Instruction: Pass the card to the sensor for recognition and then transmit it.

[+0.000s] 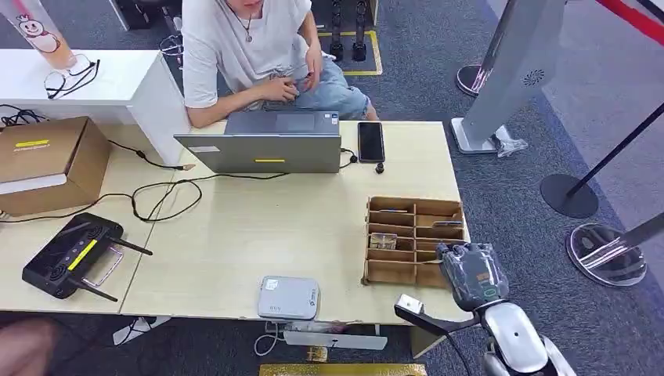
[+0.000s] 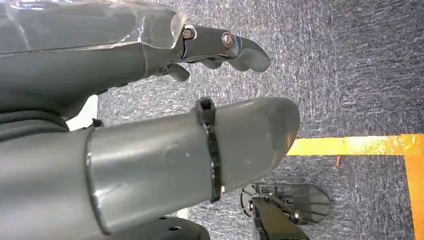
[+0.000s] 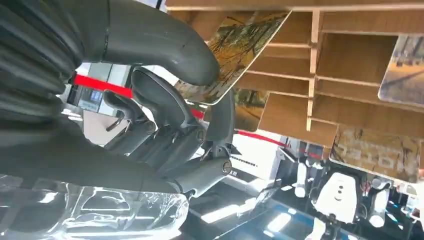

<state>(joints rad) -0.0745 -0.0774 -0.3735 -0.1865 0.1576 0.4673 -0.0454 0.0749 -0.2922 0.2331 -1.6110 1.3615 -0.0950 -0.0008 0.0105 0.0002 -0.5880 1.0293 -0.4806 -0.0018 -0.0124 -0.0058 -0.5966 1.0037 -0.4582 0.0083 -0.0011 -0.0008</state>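
A wooden card box (image 1: pixel 413 239) with several compartments stands near the table's right front edge. My right hand (image 1: pixel 470 274) is at its near right corner. In the right wrist view the thumb and a dark finger of that hand (image 3: pixel 165 115) pinch the corner of a brown-patterned card (image 3: pixel 235 47), which leans in a compartment of the box (image 3: pixel 350 60). Other cards (image 3: pixel 405 70) lie in neighbouring slots. The grey sensor box (image 1: pixel 289 297) sits at the table's front edge, left of the card box. My left hand (image 2: pixel 125 60) hangs over carpet, fingers apart, holding nothing.
A person (image 1: pixel 250 47) sits behind the table at a grey laptop (image 1: pixel 270 142), with a black phone (image 1: pixel 370 141) beside it. A cardboard box (image 1: pixel 47 160), a black controller (image 1: pixel 70 254) and cables (image 1: pixel 164 192) lie to the left. Stanchion bases (image 1: pixel 607 254) stand on the floor to the right.
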